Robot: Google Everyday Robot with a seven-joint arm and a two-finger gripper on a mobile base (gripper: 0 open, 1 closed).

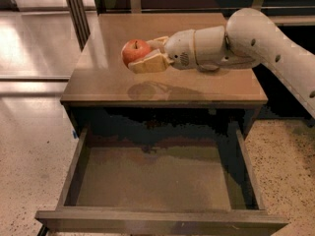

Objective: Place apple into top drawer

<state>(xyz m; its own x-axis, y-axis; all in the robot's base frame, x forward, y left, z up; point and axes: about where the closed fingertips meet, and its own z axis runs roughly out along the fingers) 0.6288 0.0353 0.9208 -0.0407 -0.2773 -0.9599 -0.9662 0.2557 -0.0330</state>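
Note:
The small red-orange apple (pixel 135 51) with a short dark stem is held between the tan fingers of my gripper (pixel 142 54), which is shut on it. The gripper holds the apple in the air above the brown cabinet top (pixel 98 77); its shadow falls on the wood below. The white arm reaches in from the right. The top drawer (pixel 152 181) is pulled fully open below the cabinet's front edge, and its plain brown-grey bottom shows with nothing in it. The apple is behind and above the drawer.
The white arm's forearm (pixel 275 43) crosses the right side of the cabinet top. A shiny pale floor (pixel 29 107) lies to the left, and dark vertical posts (pixel 76 9) stand at the back left. Speckled floor (pixel 285 161) lies to the right.

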